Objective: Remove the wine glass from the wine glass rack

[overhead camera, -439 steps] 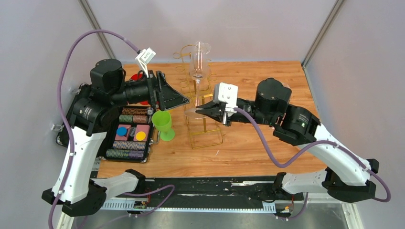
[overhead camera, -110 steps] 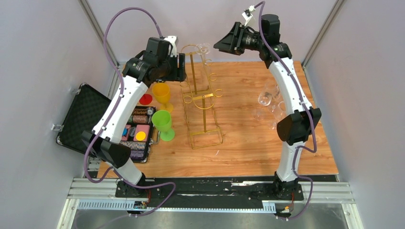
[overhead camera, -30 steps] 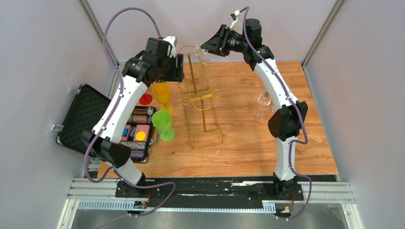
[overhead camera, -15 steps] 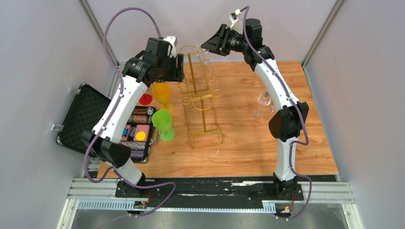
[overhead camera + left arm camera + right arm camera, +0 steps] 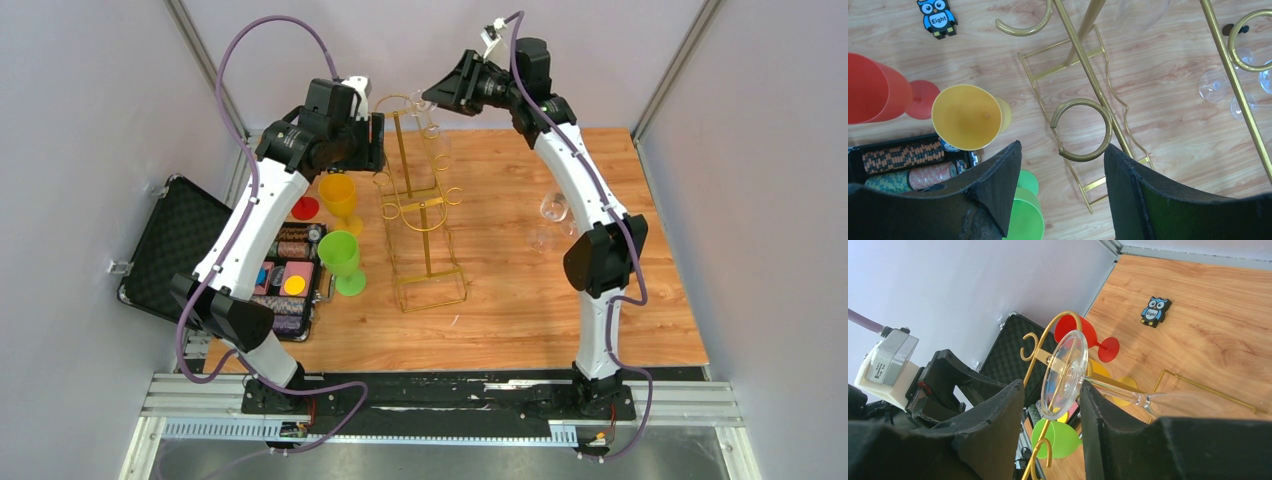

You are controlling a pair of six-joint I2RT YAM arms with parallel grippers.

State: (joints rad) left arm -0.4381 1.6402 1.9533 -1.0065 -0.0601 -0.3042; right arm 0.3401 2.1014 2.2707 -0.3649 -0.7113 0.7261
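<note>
Printed on the blue owl sticker [image 5: 941, 17] on the wooden table [image 5: 520, 300]: "Eight". At the left gripper [image 5: 1062, 146]: spread wide, holding nothing, poised above a curled loop of the wine glass rack [image 5: 427, 245]. At the right gripper [image 5: 1052, 385]: half parted around the foot of the wine glass [image 5: 1065, 375], one finger [image 5: 1098, 410] against it; cannot tell whether clamped. Not yet off the rack: hanging upside down, foot at the top gold loop.

Our left arm [image 5: 240, 230] and right arm [image 5: 580, 175] wear white shells and black joints; purple cables [image 5: 276, 19] loop behind the wrists, black wedge fingers [image 5: 998, 185] ahead.
</note>
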